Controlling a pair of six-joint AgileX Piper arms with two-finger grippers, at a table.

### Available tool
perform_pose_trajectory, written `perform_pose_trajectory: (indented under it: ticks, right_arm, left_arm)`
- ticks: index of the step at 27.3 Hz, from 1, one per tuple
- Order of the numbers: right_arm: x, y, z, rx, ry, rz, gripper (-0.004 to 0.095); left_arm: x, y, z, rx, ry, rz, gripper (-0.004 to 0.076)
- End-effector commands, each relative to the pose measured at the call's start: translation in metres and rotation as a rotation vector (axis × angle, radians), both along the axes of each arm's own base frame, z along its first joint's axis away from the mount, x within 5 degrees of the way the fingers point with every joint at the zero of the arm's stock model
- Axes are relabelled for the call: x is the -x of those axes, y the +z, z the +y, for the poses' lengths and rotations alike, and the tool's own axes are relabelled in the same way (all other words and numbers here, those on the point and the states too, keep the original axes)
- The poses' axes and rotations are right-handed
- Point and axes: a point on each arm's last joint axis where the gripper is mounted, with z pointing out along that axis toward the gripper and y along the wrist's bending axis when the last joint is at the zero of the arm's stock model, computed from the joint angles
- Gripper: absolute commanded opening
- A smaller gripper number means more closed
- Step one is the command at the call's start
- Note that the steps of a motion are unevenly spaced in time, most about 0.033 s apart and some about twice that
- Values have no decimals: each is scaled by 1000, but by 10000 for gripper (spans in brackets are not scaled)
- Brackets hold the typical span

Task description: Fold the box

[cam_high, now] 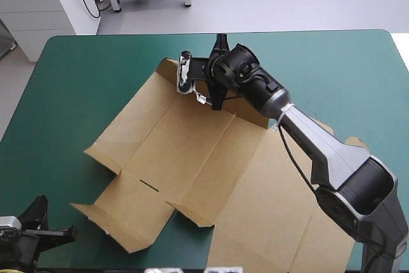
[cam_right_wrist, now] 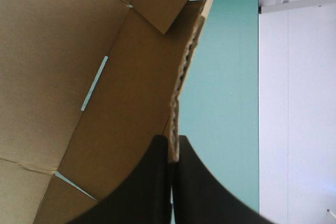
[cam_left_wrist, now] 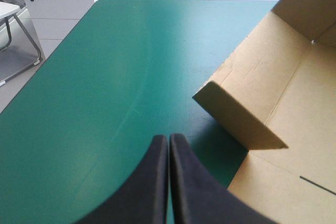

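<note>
Brown cut-board box (cam_high: 192, 151) lying open and mostly flat across the middle of the teal-green tabletop (cam_high: 89, 81), reaching its near edge, with the left-side flaps raised. Right gripper (cam_right_wrist: 173, 148) clamped on the box's lifted far edge, the board pinched between its black fingers (cam_right_wrist: 149, 182). Left gripper (cam_left_wrist: 168, 142) closed and holding nothing, over bare cover at the near-left corner. Bare cover runs along the left and far edges.
</note>
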Motion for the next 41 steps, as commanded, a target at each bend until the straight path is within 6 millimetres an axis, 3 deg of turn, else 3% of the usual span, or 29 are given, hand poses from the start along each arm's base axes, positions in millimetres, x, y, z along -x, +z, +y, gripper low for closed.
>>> perform_pose_trajectory:
  ticks: [1, 8, 14, 21, 33, 36, 41]
  right_arm:
    - [13, 39, 1, -66, 61, -161, 1]
    - [15, 42, 28, -120, 167, -303, -21]
    - [16, 35, 41, -125, 214, -318, -21]
    - [15, 45, 49, -75, 350, -500, -21]
    - [38, 26, 64, -96, 467, -266, -19]
    - [52, 26, 65, -59, 502, -200, -18]
    - [52, 33, 63, -33, 513, -275, -19]
  left_arm:
    - [3, 13, -1, 4, -12, -102, -8]
    - [3, 13, -1, 4, -12, -102, -8]
    - [3, 13, -1, 4, -12, -102, -8]
    - [3, 13, -1, 4, -12, -102, -8]
    - [3, 13, -1, 4, -12, -102, -8]
    - [3, 13, -1, 4, -12, -102, -8]
    - [3, 13, 0, -1, -9, -102, -8]
